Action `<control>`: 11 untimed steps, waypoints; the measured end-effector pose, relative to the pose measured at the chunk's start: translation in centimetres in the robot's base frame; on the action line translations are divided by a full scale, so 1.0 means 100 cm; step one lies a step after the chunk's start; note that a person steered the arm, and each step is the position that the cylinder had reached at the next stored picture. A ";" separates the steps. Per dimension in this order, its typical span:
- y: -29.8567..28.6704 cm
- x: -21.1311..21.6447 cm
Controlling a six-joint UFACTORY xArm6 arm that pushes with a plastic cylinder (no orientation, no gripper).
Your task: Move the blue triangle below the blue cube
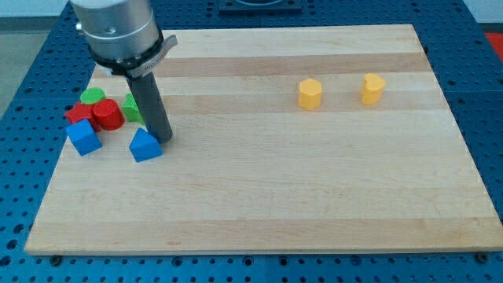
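Note:
The blue triangle (145,145) lies on the wooden board at the view's left. The blue cube (82,137) sits further left, near the board's left edge, at about the same height in the view. My tip (163,139) stands just to the right of the blue triangle, touching or almost touching its upper right side. The dark rod rises from it up to the grey arm body (118,31) at the view's top left.
A cluster sits above the blue cube: a red cylinder (107,115), a red block (77,114), a green cylinder (93,97) and a green block (133,108) partly hidden by the rod. A yellow hexagon (310,93) and a yellow heart (372,89) lie at the upper right.

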State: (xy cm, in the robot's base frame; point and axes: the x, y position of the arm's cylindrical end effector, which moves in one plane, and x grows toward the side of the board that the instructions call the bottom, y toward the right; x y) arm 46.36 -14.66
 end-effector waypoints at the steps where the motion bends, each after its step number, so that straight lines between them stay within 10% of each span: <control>1: 0.036 0.039; 11: -0.108 0.048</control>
